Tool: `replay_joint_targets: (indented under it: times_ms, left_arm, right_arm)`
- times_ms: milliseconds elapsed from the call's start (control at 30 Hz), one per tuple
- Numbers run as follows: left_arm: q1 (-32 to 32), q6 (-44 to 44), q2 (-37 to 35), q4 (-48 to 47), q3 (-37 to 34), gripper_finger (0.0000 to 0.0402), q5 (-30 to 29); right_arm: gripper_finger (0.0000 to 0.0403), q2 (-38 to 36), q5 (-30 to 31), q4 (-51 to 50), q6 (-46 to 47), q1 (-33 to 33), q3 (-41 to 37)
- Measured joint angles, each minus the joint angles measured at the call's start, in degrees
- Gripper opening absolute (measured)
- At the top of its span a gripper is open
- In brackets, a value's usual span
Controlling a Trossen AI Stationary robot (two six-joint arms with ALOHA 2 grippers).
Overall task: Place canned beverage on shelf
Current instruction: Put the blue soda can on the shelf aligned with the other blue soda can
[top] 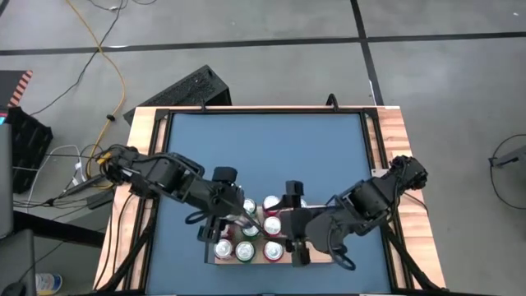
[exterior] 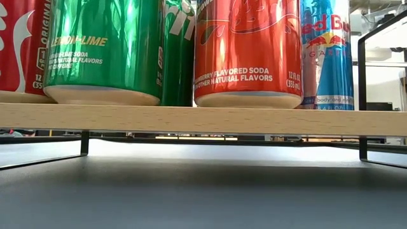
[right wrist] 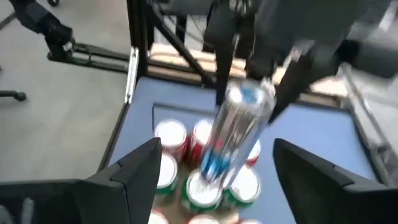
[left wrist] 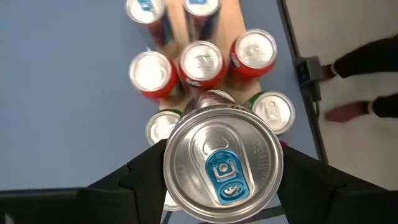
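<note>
left end effector [left wrist: 221, 177] clamped on slim silver-blue can [left wrist: 222, 163], held above the cans so it clears their tops | shelf [exterior: 203, 119] at counter [top: 263, 156] near edge, nearly full | right end effector [right wrist: 214, 168] apart, empty, waiting beside

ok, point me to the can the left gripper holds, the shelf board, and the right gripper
held can [left wrist: 222, 163]: left wrist view, on its top lid.
shelf [exterior: 203, 119]: low view, on the board's front edge.
right gripper [right wrist: 214, 171]: right wrist view, midway between its open fingers.
</note>
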Motion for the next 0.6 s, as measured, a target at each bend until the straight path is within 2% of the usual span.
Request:
replay_joint_targets:
  times_ms: [133,233,367,500,600]
  left_arm:
    - [1.1,-1.8,0.0,-0.2,1.4,0.0226,-1.0]
    - [1.2,-4.2,-1.6,-5.4,1.3,0.0226,-2.8]
    - [-0.3,-8.5,-8.1,-5.1,0.2,0.0226,-3.9]
    - [-1.0,-14.3,-15.0,-5.8,0.3,0.0226,-13.6]
    - [1.6,-15.3,-17.9,-5.5,0.3,0.0226,-22.7]
  right_arm:
    - [0.0295,-0.4,4.3,-4.5,4.4,1.9,0.0]
    - [0.0295,-1.3,7.5,-7.8,8.4,4.0,0.0]
    - [0.0295,-1.4,9.7,-12.2,14.5,6.0,0.0]
    - [0.0295,-1.2,10.4,-12.8,16.7,6.4,0.0]
    - [0.0295,-1.2,11.2,-12.9,17.1,6.0,0.0]
